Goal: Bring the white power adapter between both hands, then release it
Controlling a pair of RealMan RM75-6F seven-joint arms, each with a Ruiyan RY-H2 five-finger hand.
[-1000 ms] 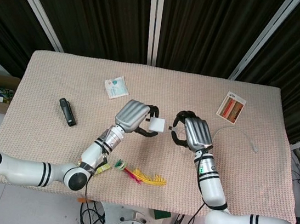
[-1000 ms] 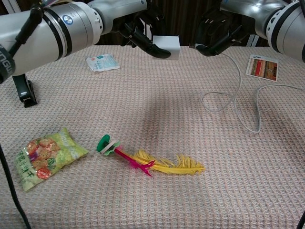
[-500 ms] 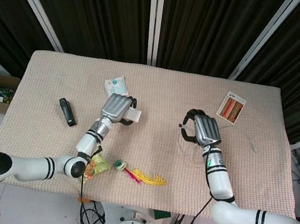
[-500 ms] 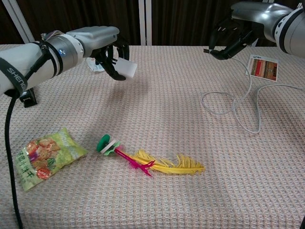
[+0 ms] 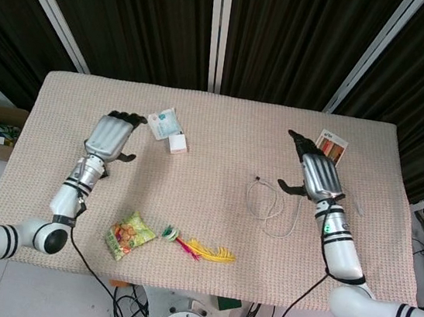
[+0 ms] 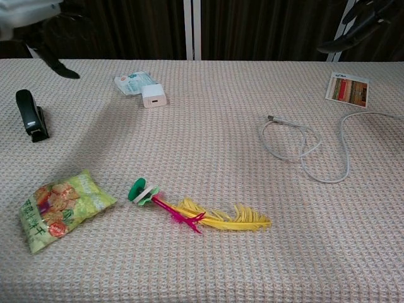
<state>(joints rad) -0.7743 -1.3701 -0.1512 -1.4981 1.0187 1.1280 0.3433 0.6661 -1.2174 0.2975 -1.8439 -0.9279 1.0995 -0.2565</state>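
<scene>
The white power adapter (image 5: pixel 176 144) (image 6: pixel 152 96) lies on the table next to a white-and-green packet (image 5: pixel 164 123) (image 6: pixel 134 83), with nothing holding it. My left hand (image 5: pixel 110 135) hovers to the left of the adapter, fingers spread and empty; the chest view shows part of the pale hand and a dark finger (image 6: pixel 59 66) at the top left. My right hand (image 5: pixel 318 173) is far to the right, fingers spread, holding nothing; in the chest view its fingers (image 6: pixel 355 31) show at the top right corner.
A white USB cable (image 5: pixel 269 209) (image 6: pixel 303 148) lies loose right of centre. A card (image 5: pixel 327 151) (image 6: pixel 348 89) sits at the back right, a black stapler (image 5: pixel 95 158) (image 6: pixel 28 114) at the left. A snack bag (image 5: pixel 128 235) (image 6: pixel 55 205) and a yellow feather toy (image 5: pixel 198 248) (image 6: pixel 202 214) lie near the front edge.
My left hand let go of the adapter, which now lies on the table, and drew back to the left. My right hand opened and moved further right; the cable end dropped to the table.
</scene>
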